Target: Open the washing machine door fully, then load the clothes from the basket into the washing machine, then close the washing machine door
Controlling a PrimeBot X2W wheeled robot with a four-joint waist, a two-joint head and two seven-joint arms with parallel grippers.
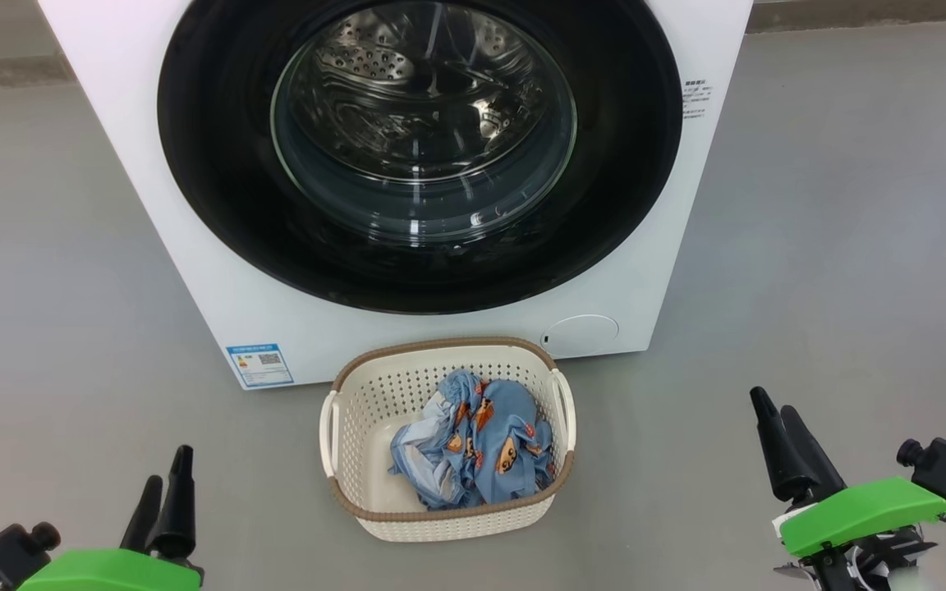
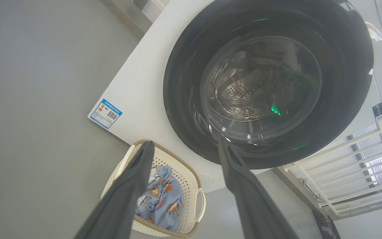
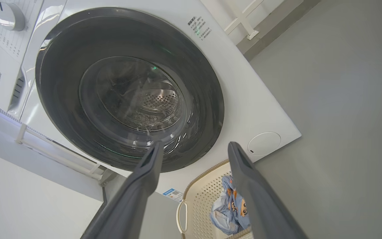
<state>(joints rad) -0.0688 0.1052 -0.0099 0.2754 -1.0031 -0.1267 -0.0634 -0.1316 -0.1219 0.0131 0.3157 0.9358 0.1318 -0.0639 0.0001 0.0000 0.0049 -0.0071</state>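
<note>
The white washing machine [image 1: 210,271] stands ahead, its round glossy black door [image 1: 218,205] flush against the front and shut, steel drum visible through the glass. On the floor before it sits the cream basket [image 1: 358,427] holding the light blue bear-print clothes [image 1: 481,443]. My left gripper [image 1: 165,480] is at the lower left, open and empty, left of the basket. My right gripper [image 1: 773,410] is at the lower right, open and empty, right of the basket. The wrist views show the door [image 2: 184,99] [image 3: 61,109], the basket [image 2: 191,186] [image 3: 201,199] and the clothes [image 2: 164,202] [image 3: 227,205] between open fingers [image 2: 134,179] [image 3: 144,176].
Grey floor [image 1: 851,246] spreads on both sides of the machine. A blue label sticker [image 1: 259,365] and a round flap [image 1: 580,335] sit low on the machine front. A white slatted rack [image 2: 360,159] stands beside the machine.
</note>
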